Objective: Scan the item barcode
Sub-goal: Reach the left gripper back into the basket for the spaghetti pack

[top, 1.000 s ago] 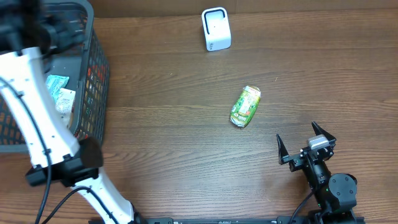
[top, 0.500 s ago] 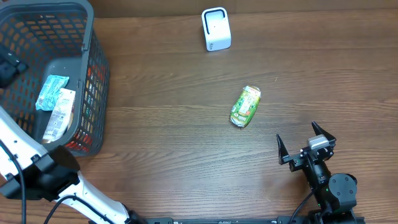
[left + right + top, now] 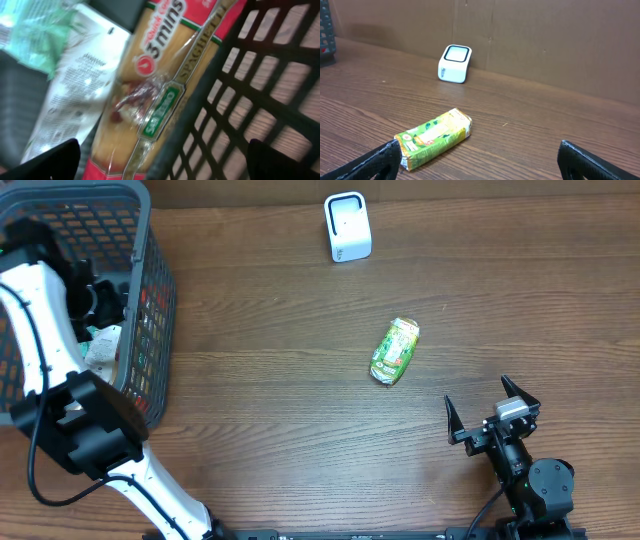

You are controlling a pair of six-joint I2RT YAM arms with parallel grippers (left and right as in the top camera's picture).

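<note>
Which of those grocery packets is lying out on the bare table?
The green-and-yellow packet, alone on the wood. The spaghetti pack and the white packet lie inside the grey basket.

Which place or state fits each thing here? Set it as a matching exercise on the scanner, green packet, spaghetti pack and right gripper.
Things:
1. white scanner
2. green packet
3. spaghetti pack
4. right gripper

Places or states:
A. inside the basket
B. at the far edge of the table
C. lying flat mid-table
D. open and empty, at the near edge

Pairs: 1-B, 2-C, 3-A, 4-D
</note>
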